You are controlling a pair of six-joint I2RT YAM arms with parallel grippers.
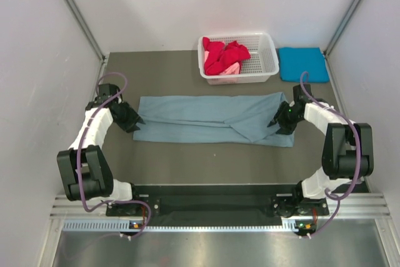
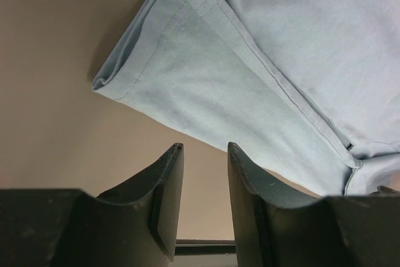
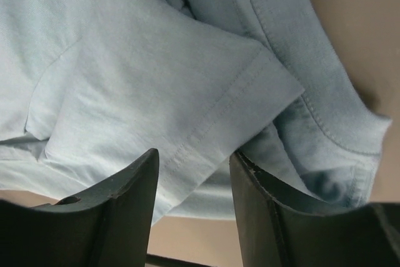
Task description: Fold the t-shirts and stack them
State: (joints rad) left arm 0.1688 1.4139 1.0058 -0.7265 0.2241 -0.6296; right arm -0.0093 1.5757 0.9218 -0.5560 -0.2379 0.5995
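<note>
grey-blue t-shirt (image 1: pixel 212 117) lies folded lengthwise; left gripper (image 2: pixel 205 149) and right gripper (image 3: pixel 194 154) both spread.

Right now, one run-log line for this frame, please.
grey-blue shirt: folded lengthwise | left gripper: open, beside its end | right gripper: open, over sleeve
</note>
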